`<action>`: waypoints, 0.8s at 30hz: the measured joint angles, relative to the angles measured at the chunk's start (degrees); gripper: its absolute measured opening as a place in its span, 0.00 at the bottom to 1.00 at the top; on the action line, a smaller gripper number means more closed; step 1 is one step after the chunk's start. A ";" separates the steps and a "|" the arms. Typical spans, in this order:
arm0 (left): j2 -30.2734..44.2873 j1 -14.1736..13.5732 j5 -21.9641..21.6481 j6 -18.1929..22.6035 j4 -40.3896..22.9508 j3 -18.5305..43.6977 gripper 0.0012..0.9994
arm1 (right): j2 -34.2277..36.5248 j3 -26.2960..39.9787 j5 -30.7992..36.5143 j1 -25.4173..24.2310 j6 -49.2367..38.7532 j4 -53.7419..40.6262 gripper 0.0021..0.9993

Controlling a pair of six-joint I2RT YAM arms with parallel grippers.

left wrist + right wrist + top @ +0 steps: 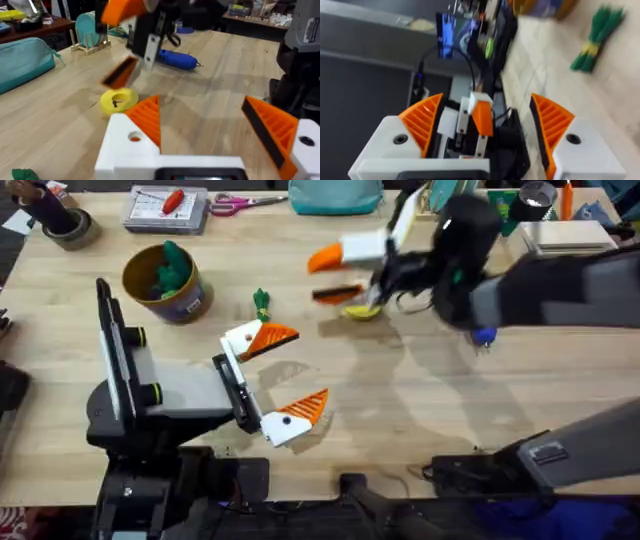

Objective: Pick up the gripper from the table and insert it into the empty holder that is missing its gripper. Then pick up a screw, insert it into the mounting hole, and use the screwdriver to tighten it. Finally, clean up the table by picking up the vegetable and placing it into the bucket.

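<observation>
The step I judge to be in hand is the screw: get it from the yellow ring into the empty mounting hole. My left gripper (310,365) is low over the table (420,400), fingers spread wide with nothing between them. That suits the later clean-up, because the vegetable is small and knobbly and needs a wide approach. To do it well I would come straight down over the middle of it, with one orange pad on each long side. I would close gently (it looks light and could squirt out sideways) and lift clear before swinging across.

The vegetable (261,303) lies flat on the bare wood, just beyond the far finger of my left gripper and apart from it. A little farther, off to the left, stands the bucket (185,305), upright, with something green already inside. The carry looks short, but the rim has to be cleared, so I would release only once I am over the dark opening.

Farther out, my right gripper (315,278) hangs above the table near the yellow ring (362,311), its fingers also apart and holding nothing. It is well to the right of the vegetable. The screwdriver (177,59) lies on the wood beyond it.
</observation>
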 joint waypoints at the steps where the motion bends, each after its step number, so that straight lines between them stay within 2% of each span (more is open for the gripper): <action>1: 0.00 0.00 0.00 -0.02 0.00 0.00 0.99 | -1.18 1.11 -0.12 -1.07 -1.67 -3.22 1.00; 5: 0.00 0.00 0.00 -0.02 0.00 0.00 0.99 | -6.19 7.01 -0.78 -5.83 -11.53 -20.89 1.00; 9: 0.00 0.00 0.00 -0.02 0.00 0.00 0.99 | -10.36 12.27 0.21 -9.32 -24.23 -43.30 1.00; 11: 0.00 0.00 0.02 0.00 0.00 0.00 0.99 | -12.23 14.83 2.27 -10.45 -31.89 -56.04 1.00; 15: 0.00 0.00 0.02 -0.02 0.00 0.00 0.99 | -15.37 18.75 8.19 -11.73 -45.33 -74.78 1.00; 19: 0.00 0.00 0.02 -0.02 -0.02 0.00 0.99 | -19.56 20.71 15.88 -11.97 -55.78 -85.62 1.00; 24: 0.02 0.00 0.02 -0.01 0.00 0.00 0.99 | -26.81 20.96 28.00 -11.65 -62.20 -93.07 1.00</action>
